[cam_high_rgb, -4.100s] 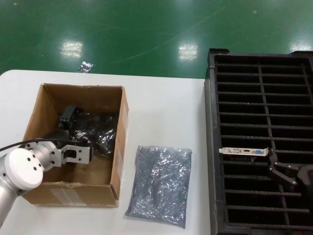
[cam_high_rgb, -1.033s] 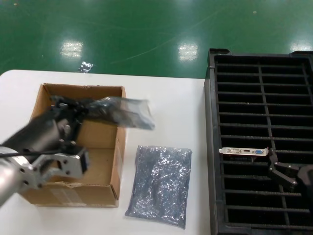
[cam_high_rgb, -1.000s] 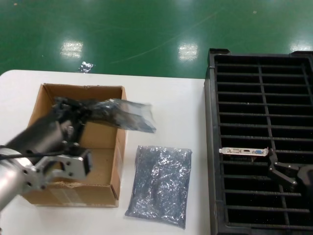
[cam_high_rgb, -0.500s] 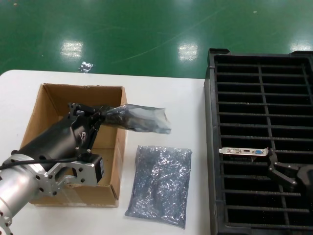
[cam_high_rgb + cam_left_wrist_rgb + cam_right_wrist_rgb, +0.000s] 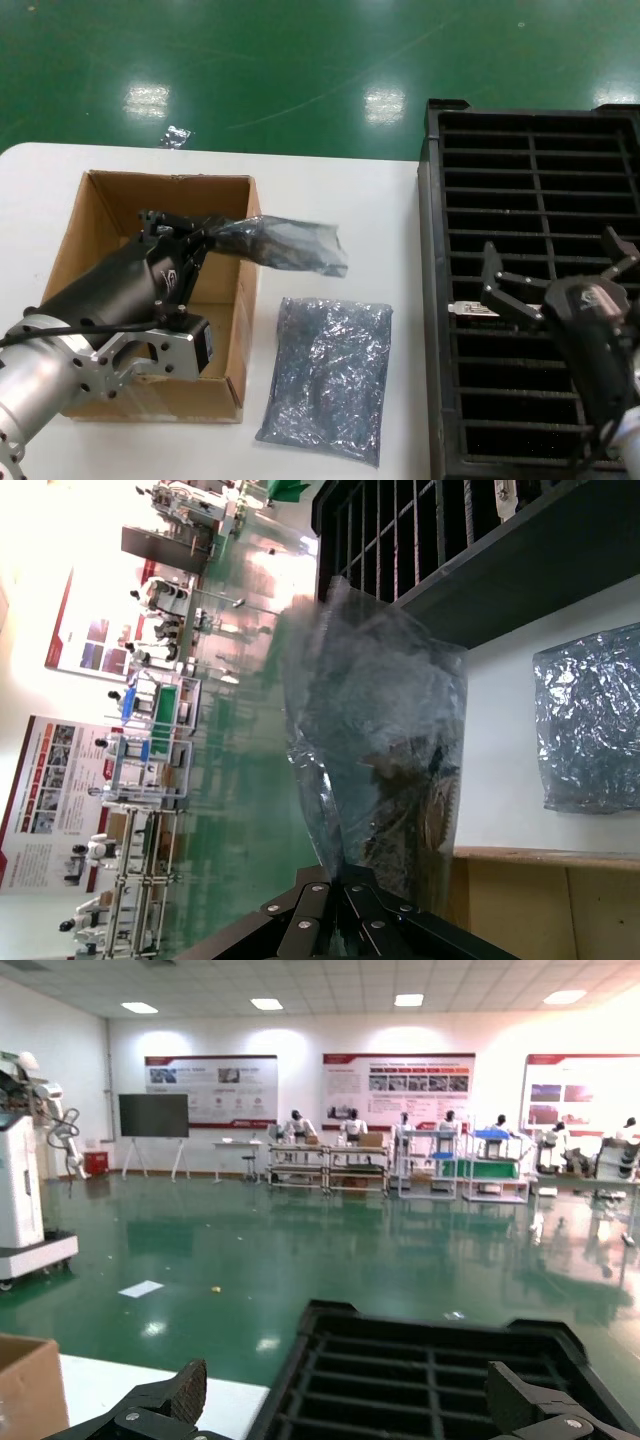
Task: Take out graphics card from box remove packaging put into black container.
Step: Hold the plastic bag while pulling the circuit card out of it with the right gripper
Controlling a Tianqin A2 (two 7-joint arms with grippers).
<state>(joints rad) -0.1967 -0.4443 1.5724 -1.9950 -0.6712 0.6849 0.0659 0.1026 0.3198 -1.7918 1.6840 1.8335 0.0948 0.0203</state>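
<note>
My left gripper (image 5: 203,237) is shut on one end of a translucent grey-blue bag holding the dark graphics card (image 5: 285,245). It holds the bag in the air over the right wall of the brown cardboard box (image 5: 95,195). In the left wrist view the bagged card (image 5: 395,770) stands straight out from the shut jaws (image 5: 345,885). My right gripper (image 5: 555,265) hovers open above the black container (image 5: 540,170), its fingertips (image 5: 185,1395) wide apart with nothing between them.
A flat, crinkled packaging bag (image 5: 325,380) lies on the white table (image 5: 340,200) between box and crate. A silver card bracket (image 5: 470,310) stands in a crate slot, partly behind my right gripper. The table's far edge meets green floor.
The left gripper lifted the bagged card out of the box and swung it right, and has held still for half a second. The right gripper has risen from the slot, above the crate.
</note>
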